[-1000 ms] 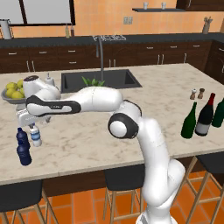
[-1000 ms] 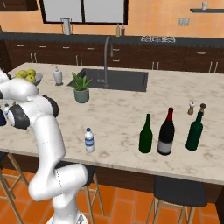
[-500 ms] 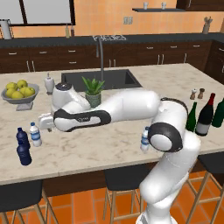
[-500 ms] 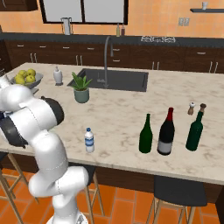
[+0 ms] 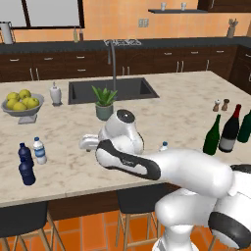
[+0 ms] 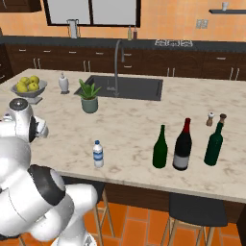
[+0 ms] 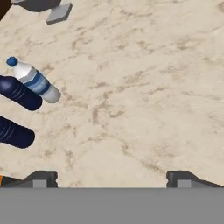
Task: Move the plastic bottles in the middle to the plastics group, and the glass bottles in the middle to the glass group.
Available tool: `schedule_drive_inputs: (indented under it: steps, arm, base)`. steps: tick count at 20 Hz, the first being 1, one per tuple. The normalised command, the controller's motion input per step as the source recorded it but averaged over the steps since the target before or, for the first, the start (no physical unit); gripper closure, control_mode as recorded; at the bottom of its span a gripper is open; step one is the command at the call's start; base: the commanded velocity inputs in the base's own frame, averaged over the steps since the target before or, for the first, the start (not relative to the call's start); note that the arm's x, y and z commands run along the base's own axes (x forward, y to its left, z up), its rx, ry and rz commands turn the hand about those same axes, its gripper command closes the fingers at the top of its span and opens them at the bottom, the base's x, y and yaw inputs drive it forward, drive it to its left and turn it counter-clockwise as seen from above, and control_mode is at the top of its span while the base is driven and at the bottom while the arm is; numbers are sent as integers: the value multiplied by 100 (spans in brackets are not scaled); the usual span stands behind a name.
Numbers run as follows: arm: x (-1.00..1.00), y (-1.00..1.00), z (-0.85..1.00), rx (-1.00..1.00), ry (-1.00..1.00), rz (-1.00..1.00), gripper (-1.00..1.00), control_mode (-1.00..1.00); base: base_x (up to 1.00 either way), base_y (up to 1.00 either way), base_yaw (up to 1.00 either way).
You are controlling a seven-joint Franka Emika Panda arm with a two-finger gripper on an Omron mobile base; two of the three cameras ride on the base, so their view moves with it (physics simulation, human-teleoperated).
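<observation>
- Off to the gripper's (image 7: 111, 177) left in the hand view, one clear water bottle (image 7: 34, 80) stands right against the two navy bottles (image 7: 16, 92) of the plastics group, so that one looks sorted.
- Directly below the gripper there is bare marble counter (image 7: 144, 87); the two finger tips stand wide apart with nothing between them (an empty, open hand).
- To the right of the hand in the left base view, the second water bottle (image 6: 98, 153) waits alone near the counter's front edge, partly hidden by the arm there but plain in the right base view.
- Further right, well apart from the gripper, the green wine bottle (image 6: 160, 147) stands just beside the near-black red-topped bottle (image 6: 182, 144), with another green bottle (image 6: 214, 144) beyond.
- The step in hand looks like a reach for the lone water bottle: swing across high enough to clear it, come down with the open fingers either side of its body below the cap, and close squarely so it does not tip.
</observation>
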Motion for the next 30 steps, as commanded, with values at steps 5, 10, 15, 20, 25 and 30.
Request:
schedule_drive_inputs:
  steps: [5, 10, 15, 20, 25, 30]
  arm:
    - [-44, -86, 87, -6, 1, -9, -100, -100]
    - [-22, -61, 59, -21, 9, -14, -100, -100]
    - [-5, -60, 42, -28, 22, -19, -100, -100]
    - [-26, -73, 4, -17, 13, -18, -100, -100]
    - [-17, -93, -38, 0, 0, -3, -100, -100]
    - [6, -76, -8, -3, 13, 8, -100, -100]
  base:
    - [0, 0, 0]
    - [0, 0, 0]
    - [0, 0, 0]
    - [0, 0, 0]
    - [0, 0, 0]
    - [0, 0, 0]
